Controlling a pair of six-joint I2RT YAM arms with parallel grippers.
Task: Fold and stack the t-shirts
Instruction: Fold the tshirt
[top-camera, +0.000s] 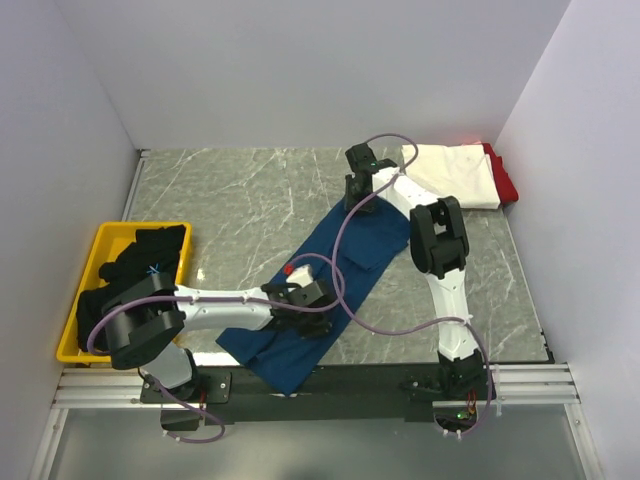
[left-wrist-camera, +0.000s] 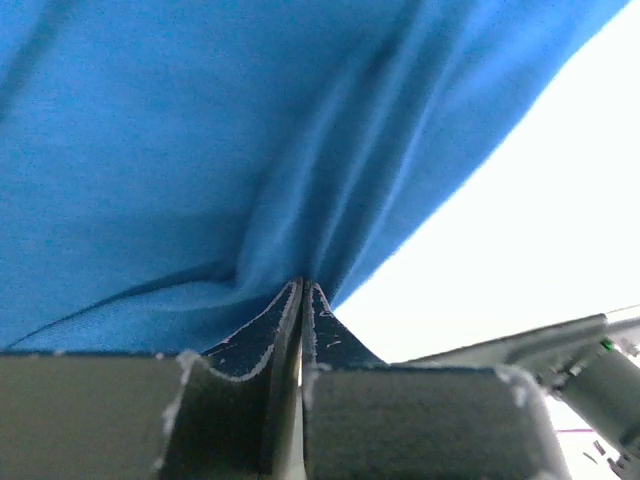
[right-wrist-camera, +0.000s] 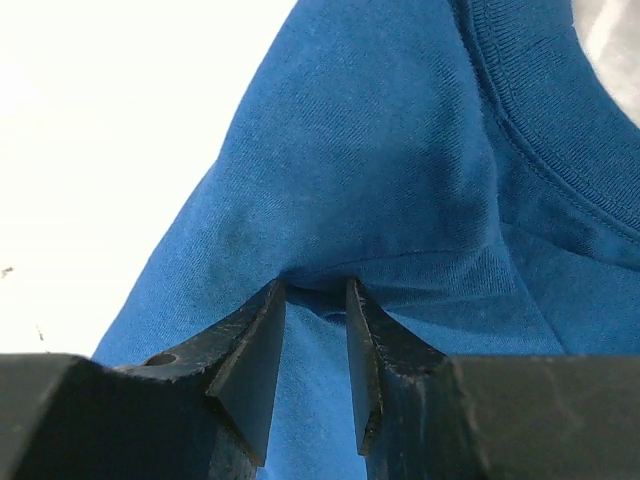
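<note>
Nearest the arm bases, the navy-blue soft cotton t-shirt (top-camera: 375, 245) lies stretched in a long diagonal band on the grey marbled surface (top-camera: 240, 190), its near end at the front edge. The left jaws are pinched fully together on a pucker of this cloth partway along the band. To the left sits a yellow plastic tray (top-camera: 78, 310) holding crumpled black cloth t-shirts (top-camera: 140, 255).

Farther out, the right jaws stand partly apart with the same blue cloth just under their tips, just beside the ribbed collar. The step in hand looks like a fold of the navy shirt, only the left arm gripping it. Next, I judge, the two arms must lift and carry together to lay the cloth flat without slack.

In the far right corner rests a folded white cloth t-shirt (top-camera: 455, 175) on a red cloth t-shirt (top-camera: 505, 182), the likely stack.
</note>
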